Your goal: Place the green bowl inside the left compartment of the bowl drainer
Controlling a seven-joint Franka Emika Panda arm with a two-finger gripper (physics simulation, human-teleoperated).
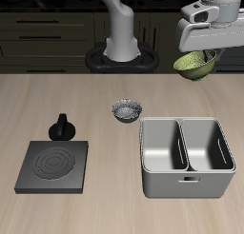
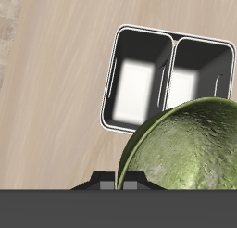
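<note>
**Green bowl held aloft above the table's back edge**

The white two-finger gripper hangs high in the air near the back edge of the pale wooden table, with the small, glossy olive-green bowl tucked under it. The bowl is tilted, its rim turned partly sideways, and it is well clear of the tabletop. The fingers themselves are hard to pick out, hidden behind the gripper's body and the bowl, but the jaws appear to be closed down on the bowl's rim, since nothing else bears it. In the wrist view the bowl's mottled inside fills much of the picture, right up against the gripper's dark body.

The large grey metal bowl drainer, a rectangular tub with rounded corners, sits near the table's front edge, well below and forward of the bowl. Its two deep wells lie side by side, split by a central divider, and both show bare floors in the wrist view. A small slot handle marks the wall facing the front edge.

A small grey-white speckled bowl rests near the table's middle, just behind the drainer's corner. Farther along the front edge lies a flat black square plate with concentric rings, and a small black knobbed object stands just behind it.
</note>
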